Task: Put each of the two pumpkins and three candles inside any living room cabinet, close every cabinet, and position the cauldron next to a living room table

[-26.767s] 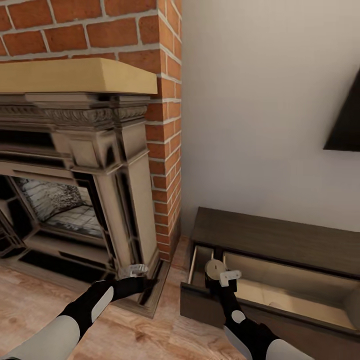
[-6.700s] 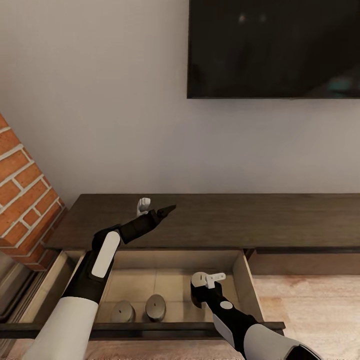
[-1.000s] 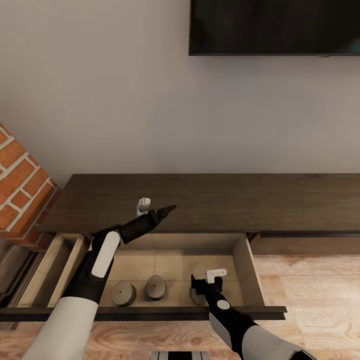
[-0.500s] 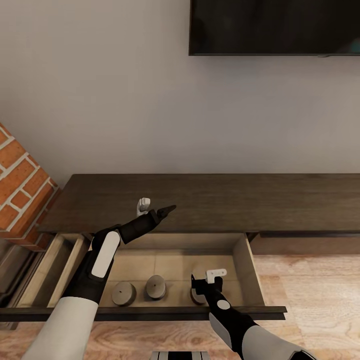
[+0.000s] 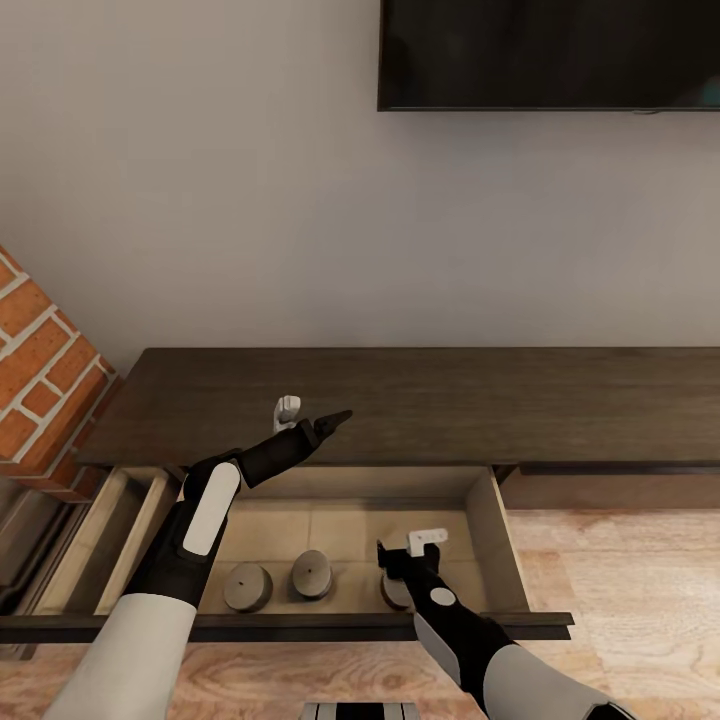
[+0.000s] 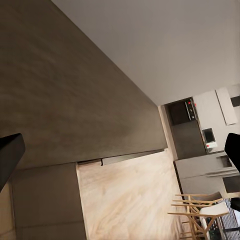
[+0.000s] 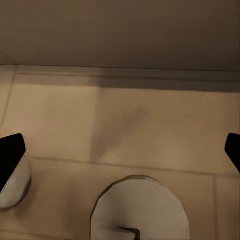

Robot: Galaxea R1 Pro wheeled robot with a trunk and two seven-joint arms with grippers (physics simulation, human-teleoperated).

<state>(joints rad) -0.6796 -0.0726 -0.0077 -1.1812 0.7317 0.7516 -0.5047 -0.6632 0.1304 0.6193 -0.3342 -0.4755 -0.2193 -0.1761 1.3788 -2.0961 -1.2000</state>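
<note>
Left gripper (image 5: 312,416): raised over cabinet (image 5: 420,400) top, spread wide, empty.
Drawer (image 5: 486,520): pulled out.
Candles: two (image 5: 247,586) (image 5: 311,573) upright on drawer floor; third (image 5: 396,592) just under right gripper.
Right gripper (image 5: 405,552): parted, above third candle, not touching.
</note>
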